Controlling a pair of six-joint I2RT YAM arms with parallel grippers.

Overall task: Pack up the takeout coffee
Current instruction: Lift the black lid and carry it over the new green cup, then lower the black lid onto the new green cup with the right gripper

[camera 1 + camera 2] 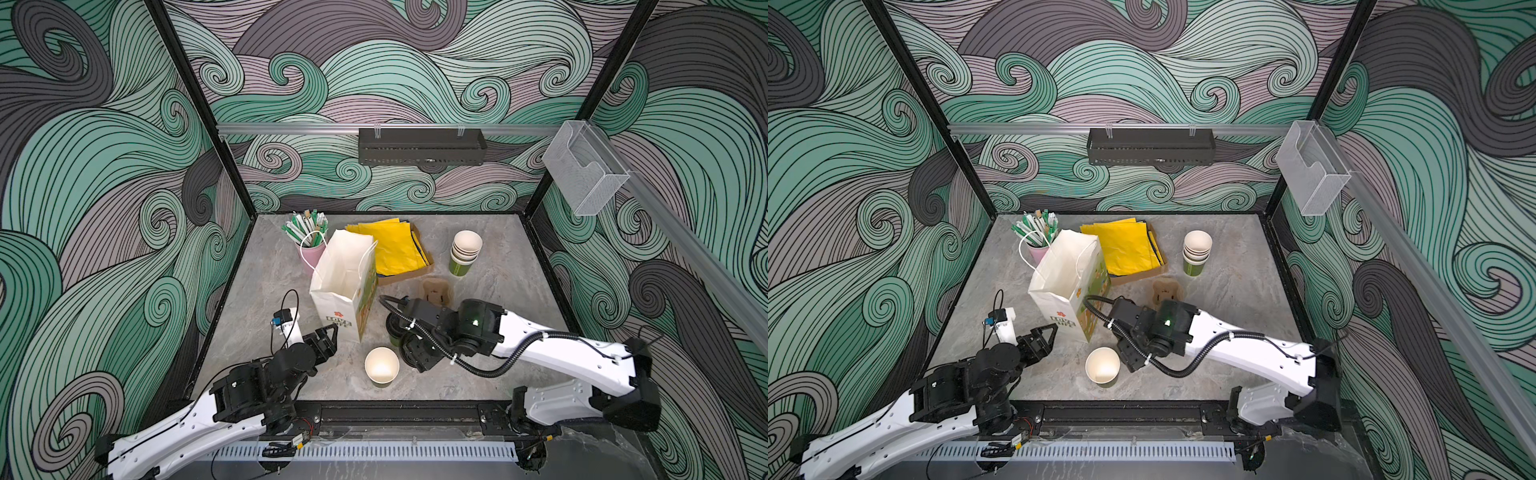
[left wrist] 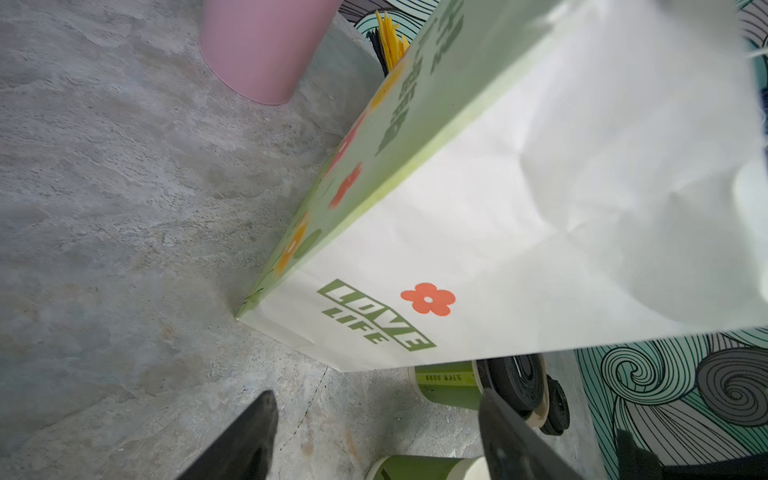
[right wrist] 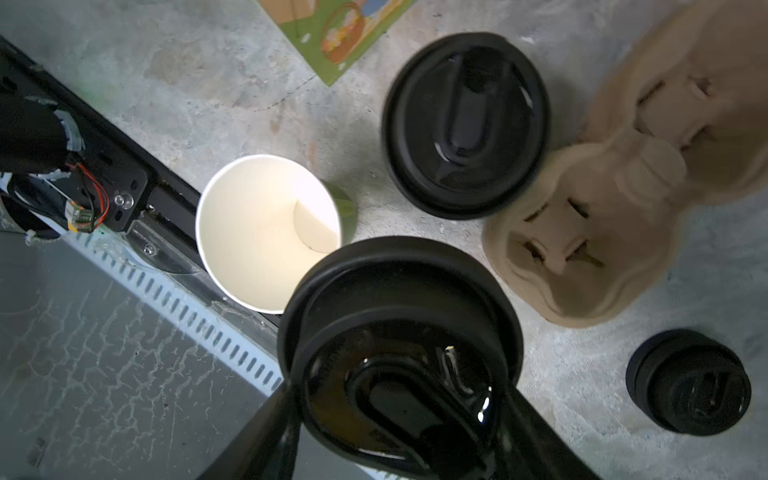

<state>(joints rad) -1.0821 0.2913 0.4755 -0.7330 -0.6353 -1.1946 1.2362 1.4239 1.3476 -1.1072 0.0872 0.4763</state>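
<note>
Robot arm grips coffee lid: the right gripper (image 3: 397, 386) is clamped on a black sip lid. Its two black fingers (image 3: 266, 449) press against opposite sides of the round black sip lid, which fills the gap between them. The lid hangs well clear of the grey table (image 3: 208, 104).

Just past the fingertips, to one side, an empty green cup (image 3: 266, 232) with a cream inside stands open, its rim partly hidden behind the gripped lid. Farther ahead of the fingertips stands a capped cup (image 3: 465, 124), clear of the grip. A brown pulp cup carrier (image 3: 602, 216) sits just beside it. A loose black lid (image 3: 688, 382) lies well off to the fingers' other side.

The left gripper (image 2: 376, 399) is spread wide and holds nothing; bare table shows between its fingers (image 2: 249, 440). Just ahead of its fingertips stands the base of a white paper bag (image 2: 498, 208) printed "LOVE LIFE" with an orange flower. A pink cup (image 2: 257, 50) stands farther beyond, past the bag's corner. In both top views the bag stands upright with its mouth open, ahead of the left fingers.
</note>
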